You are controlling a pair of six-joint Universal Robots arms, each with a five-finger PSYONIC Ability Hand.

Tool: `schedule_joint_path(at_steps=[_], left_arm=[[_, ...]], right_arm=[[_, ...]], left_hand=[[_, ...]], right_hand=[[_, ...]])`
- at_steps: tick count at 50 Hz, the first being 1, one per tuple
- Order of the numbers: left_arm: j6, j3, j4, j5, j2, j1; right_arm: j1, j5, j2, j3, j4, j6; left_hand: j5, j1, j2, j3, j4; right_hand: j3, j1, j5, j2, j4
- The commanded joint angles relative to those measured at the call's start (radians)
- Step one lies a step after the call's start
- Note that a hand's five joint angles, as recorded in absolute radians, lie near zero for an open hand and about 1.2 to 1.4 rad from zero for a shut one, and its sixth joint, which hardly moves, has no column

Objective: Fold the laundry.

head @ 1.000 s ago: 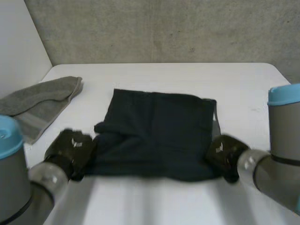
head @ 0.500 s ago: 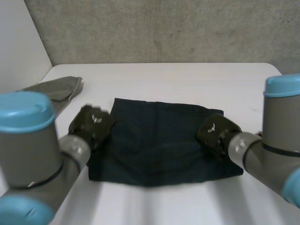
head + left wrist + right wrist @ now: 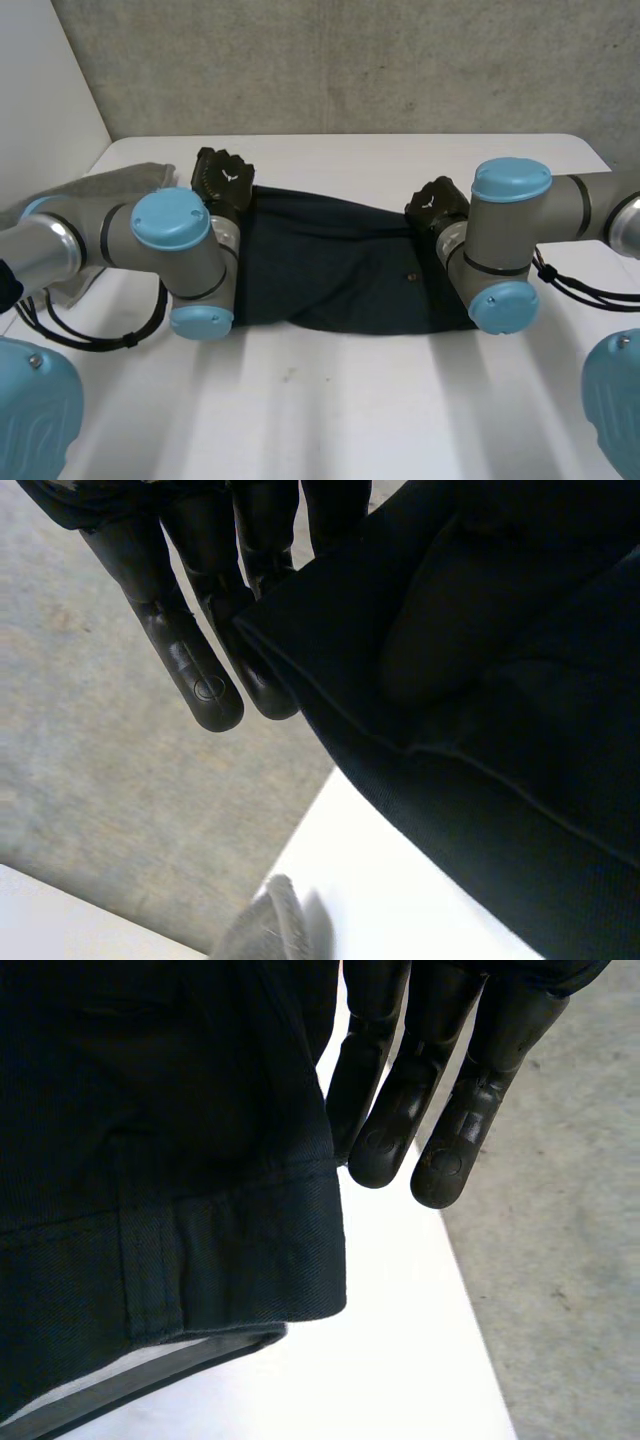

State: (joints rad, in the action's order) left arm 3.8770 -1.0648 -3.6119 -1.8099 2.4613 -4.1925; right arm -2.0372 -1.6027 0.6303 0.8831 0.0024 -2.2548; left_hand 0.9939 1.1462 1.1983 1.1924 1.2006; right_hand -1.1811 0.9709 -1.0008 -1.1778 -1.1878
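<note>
While folds hide both thumbs, left hand (image 3: pixel 222 178) and right hand (image 3: pixel 437 202) fingers pinch the dark garment (image 3: pixel 330 265)

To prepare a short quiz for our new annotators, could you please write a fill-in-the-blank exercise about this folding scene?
1. The dark garment is spread on a ____ table.
2. The left hand holds the garment's far left corner, and the right hand holds its far ____ corner.
3. Near the left arm, apart from the garment, lies a ____ towel.

Missing words: white; right; grey.
</note>
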Motion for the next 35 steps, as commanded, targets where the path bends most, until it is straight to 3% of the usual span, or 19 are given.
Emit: schedule_joint_path(at_steps=[1,2,3,5,12,15,22,35], left_arm=[[0.002,0.011,-0.033,0.015,0.042,0.008],[0.002,0.011,-0.033,0.014,0.045,0.009],[0.002,0.011,-0.033,0.011,0.050,0.011],[0.002,0.009,-0.033,0.011,0.050,0.011],[-0.007,0.002,-0.022,0.023,0.031,0.006],[-0.011,-0.003,0.019,0.061,-0.001,0.003],[-0.072,0.014,0.148,0.199,-0.012,-0.030],[-0.105,0.140,0.160,0.218,0.106,-0.046]], right_arm=[[-0.001,-0.022,-0.023,-0.023,-0.076,-0.011],[-0.001,-0.022,-0.023,-0.023,-0.076,-0.011],[-0.001,-0.025,-0.023,-0.023,-0.082,-0.017],[0.000,-0.025,-0.018,-0.021,-0.085,-0.026],[0.017,-0.010,0.038,-0.018,-0.053,-0.167],[0.049,0.033,0.061,-0.027,0.027,-0.222],[0.115,0.193,0.048,-0.090,0.130,-0.351],[0.166,0.213,-0.087,-0.208,0.136,-0.427]], left_hand=[[-0.452,-0.429,-0.481,-0.475,-0.484],[-0.572,-0.550,-0.602,-0.596,-0.604],[-0.800,-0.778,-0.830,-0.824,-0.832],[-0.972,-0.949,-1.002,-0.996,-1.004],[-0.994,-0.972,-1.024,-1.018,-1.026],[-0.994,-0.972,-1.024,-1.018,-1.026],[-0.964,-0.942,-0.994,-0.988,-0.996],[-0.955,-0.933,-0.985,-0.979,-0.987]], right_hand=[[0.412,-0.201,0.406,0.408,0.418],[0.415,-0.205,0.409,0.412,0.422],[0.863,-0.652,0.857,0.859,0.869],[1.007,-0.796,1.001,1.003,1.013],[1.007,-0.796,1.001,1.003,1.013],[1.007,-0.796,1.001,1.003,1.013],[0.735,-0.525,0.729,0.732,0.742],[0.676,-0.466,0.671,0.673,0.683]])
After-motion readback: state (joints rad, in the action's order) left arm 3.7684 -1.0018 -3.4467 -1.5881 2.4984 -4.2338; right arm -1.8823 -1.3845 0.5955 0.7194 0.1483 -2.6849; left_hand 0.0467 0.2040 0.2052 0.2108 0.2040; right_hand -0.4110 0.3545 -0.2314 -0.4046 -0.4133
